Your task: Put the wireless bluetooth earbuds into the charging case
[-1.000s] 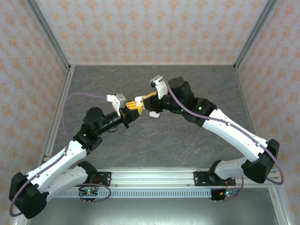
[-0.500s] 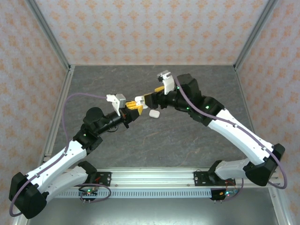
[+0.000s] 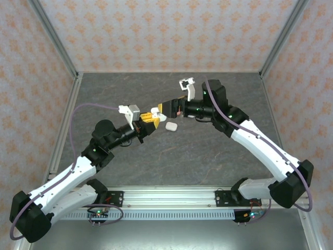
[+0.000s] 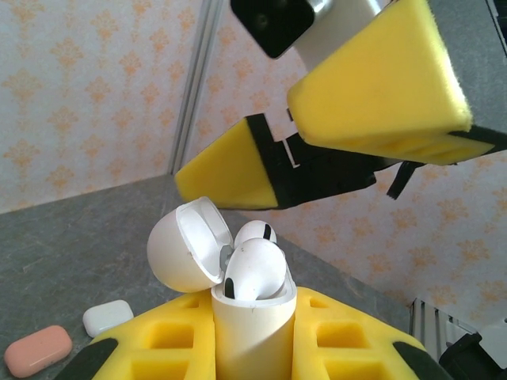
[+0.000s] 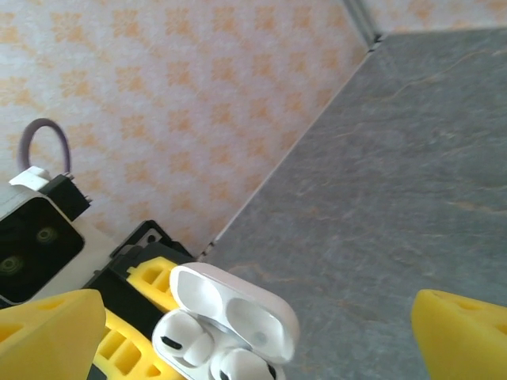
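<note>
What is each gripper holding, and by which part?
The left gripper clamps the open charging case by its lower body; the right gripper is open and holds nothing.

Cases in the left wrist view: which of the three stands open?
The white case in the left gripper: its lid is flipped back, two buds inside. The other white case and the pink case lie shut on the table.

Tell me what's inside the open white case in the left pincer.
Two white earbuds sit in the case, rounded heads showing. Their stems are hidden down inside its body.
</note>
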Tool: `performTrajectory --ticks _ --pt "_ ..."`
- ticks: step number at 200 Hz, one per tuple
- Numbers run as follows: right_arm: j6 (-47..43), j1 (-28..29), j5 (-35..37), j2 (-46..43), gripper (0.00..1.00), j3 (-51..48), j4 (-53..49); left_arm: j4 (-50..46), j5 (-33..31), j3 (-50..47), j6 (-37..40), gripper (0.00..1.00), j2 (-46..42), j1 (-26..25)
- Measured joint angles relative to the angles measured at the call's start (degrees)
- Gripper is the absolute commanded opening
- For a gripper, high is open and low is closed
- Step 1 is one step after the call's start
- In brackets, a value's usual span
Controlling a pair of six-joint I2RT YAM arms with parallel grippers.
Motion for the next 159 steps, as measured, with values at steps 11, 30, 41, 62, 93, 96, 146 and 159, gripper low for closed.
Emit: performTrajectory --ticks 11,30,41,62,93,96,146,159 --pt "0.66 0.11 -2.21 0.94 0.98 0.0 1.07 0.11 0.0 0.02 0.0 0.0 0.11 -0.02" --pt "1.18 0.57 -5.25 2.27 0.95 0.0 1.97 0.15 0.0 0.02 0.02 0.0 0.39 -0.02" --pt "1.42 0.87 -6.73 2.89 0.92 0.0 2.14 0.15 0.0 0.02 0.02 0.0 0.66 -0.02" --pt "1.53 1.25 -8.74 3.56 0.85 0.13 2.32 0.11 0.0 0.15 0.04 0.0 1.07 -0.2" --pt "0.96 1.33 -9.73 3.48 0.8 0.59 2.47 0.09 0.02 0.37 0.11 0.0 1.16 -0.44" --pt "0.68 1.31 -9.75 3.43 0.8 0.59 2.47 0.09 0.02 0.42 0.09 0.0 1.16 -0.44" --pt "-1.64 1.33 -9.11 0.46 0.8 0.59 2.4 0.04 0.02 0.85 0.28 0.0 1.64 -0.76" --pt "-2.36 1.33 -9.07 -1.01 0.8 0.59 2.38 -0.04 0.02 0.87 0.28 0.0 2.14 -0.76"
